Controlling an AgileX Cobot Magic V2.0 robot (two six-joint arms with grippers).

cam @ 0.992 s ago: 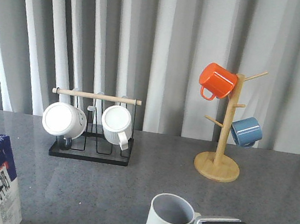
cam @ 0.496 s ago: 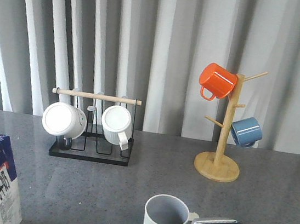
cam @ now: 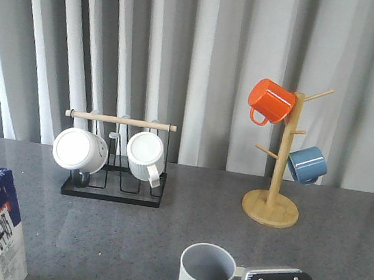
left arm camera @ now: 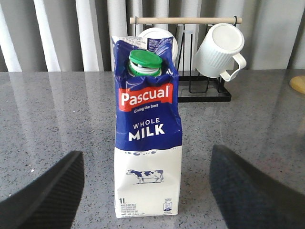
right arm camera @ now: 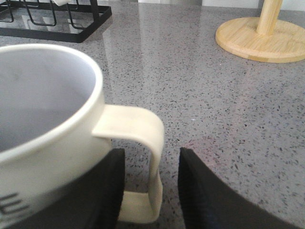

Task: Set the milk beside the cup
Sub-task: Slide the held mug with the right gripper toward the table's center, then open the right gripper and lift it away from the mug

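Two grippers in play. Left gripper [left arm camera: 145, 191] fingers spread wide, Pascual milk carton [left arm camera: 147, 129] upright between them, untouched, at table's left edge. Right gripper [right arm camera: 151, 191] straddles HOME mug [cam: 206, 275] handle; contact unclear. Advice: close low on the carton, keep it vertical.

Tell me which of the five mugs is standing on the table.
Only the cream HOME cup, upright by the right gripper. Two white ribbed mugs hang on the black rack; the orange mug and blue mug hang on the wooden tree.
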